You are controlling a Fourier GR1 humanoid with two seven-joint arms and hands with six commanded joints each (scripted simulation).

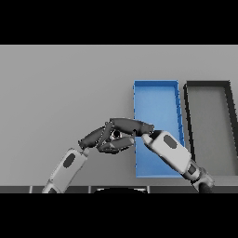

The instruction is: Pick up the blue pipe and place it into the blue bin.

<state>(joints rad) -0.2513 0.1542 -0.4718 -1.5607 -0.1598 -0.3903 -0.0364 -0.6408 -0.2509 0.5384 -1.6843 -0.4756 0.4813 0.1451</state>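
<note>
My right hand (126,125) reaches left from the blue bin's left wall, thumb and fingers curled round a small object. Only a small pale round end of it (115,135) shows between them, which I take for the blue pipe; the rest is hidden by the fingers. The blue bin (157,100) is a long open box right of the hand, and my right forearm lies across its near half. My left hand (94,137) comes in from the lower left, fingers fairly straight, its tips close against the right hand's fingers.
A dark grey bin (210,88) of like shape stands right of the blue bin, close beside it. Bare grey table (60,93) spreads to the left and to the far side.
</note>
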